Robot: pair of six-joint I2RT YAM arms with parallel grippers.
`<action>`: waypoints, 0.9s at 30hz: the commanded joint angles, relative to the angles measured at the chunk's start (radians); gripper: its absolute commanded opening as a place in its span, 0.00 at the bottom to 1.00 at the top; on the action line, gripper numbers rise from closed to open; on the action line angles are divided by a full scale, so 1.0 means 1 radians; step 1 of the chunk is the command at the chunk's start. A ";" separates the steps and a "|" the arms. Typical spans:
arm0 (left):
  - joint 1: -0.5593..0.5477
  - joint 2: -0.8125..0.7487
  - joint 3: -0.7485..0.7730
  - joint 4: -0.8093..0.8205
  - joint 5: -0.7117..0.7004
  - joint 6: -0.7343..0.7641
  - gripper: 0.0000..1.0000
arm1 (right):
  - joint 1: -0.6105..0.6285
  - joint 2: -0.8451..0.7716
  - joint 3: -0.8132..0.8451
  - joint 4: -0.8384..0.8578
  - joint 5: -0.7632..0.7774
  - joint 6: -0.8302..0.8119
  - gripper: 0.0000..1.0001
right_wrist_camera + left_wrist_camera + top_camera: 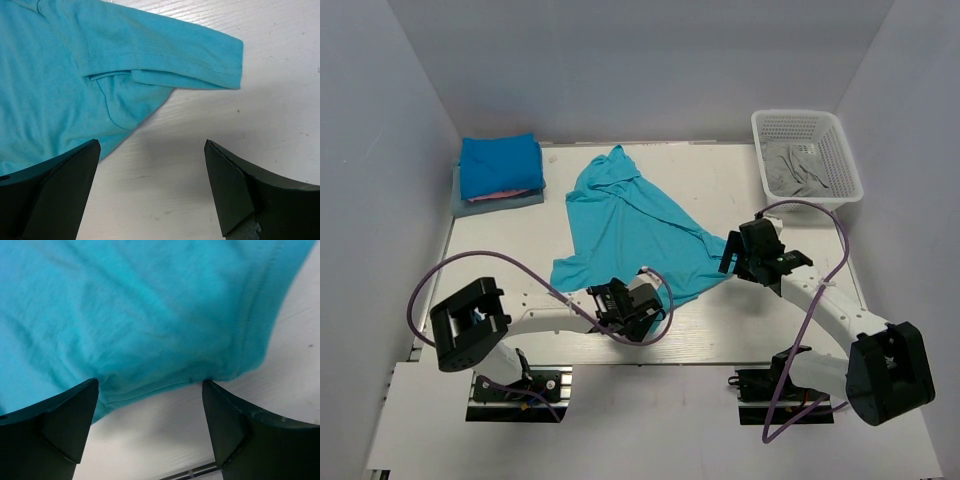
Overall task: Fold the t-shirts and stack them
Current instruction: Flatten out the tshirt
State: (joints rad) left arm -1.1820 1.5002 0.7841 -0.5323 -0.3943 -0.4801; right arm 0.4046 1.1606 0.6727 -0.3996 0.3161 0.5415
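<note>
The turquoise t-shirt (630,225) lies spread and rumpled on the counter (720,180), its neck end away from the arms and its lower edge toward them.

The left end effector (620,295) sits at the shirt's near edge with its jaws wide apart and nothing between them. In the left wrist view, the left end effector (150,384) frames the hem: the t-shirt (150,310) fills the area ahead of the fingers (55,425), and its edge runs across just at their tips, with the bare counter (295,360) showing below and to the right. I cannot tell whether the fingertips touch the cloth.

The right end effector (732,252) is at the shirt's right corner, also fully open and holding nothing. In the right wrist view, the right end effector (152,142) is over bare counter (270,115). The shirt (75,75) lies ahead and to the left of it, and a sleeve (190,57) reaches across in front of the gap. The cloth passes close to the left finger (55,190) and is apart from the right one.

Far beyond the left end effector, at the back left corner, is a folded stack (500,175): a deeper blue t-shirt (500,160) on top, a sliver of pink (510,193) under it and pale grey-blue (485,207) at the bottom. Beyond the right end effector stands a white basket (845,150) with grey cloth (798,172) in it.
</note>
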 commanded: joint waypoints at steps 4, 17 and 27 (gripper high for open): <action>-0.005 0.146 0.041 0.026 0.023 0.026 0.66 | -0.029 0.011 -0.005 0.024 -0.051 -0.009 0.90; -0.005 0.034 0.000 0.034 -0.008 -0.008 0.00 | -0.030 0.137 -0.030 0.151 -0.201 0.080 0.82; -0.005 -0.159 -0.045 0.064 -0.029 -0.018 0.00 | -0.032 0.252 -0.018 0.225 -0.210 0.130 0.61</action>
State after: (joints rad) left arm -1.1877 1.4384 0.7612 -0.4774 -0.4068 -0.4873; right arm 0.3733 1.3823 0.6491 -0.2306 0.1295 0.6411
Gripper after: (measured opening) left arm 0.020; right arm 0.623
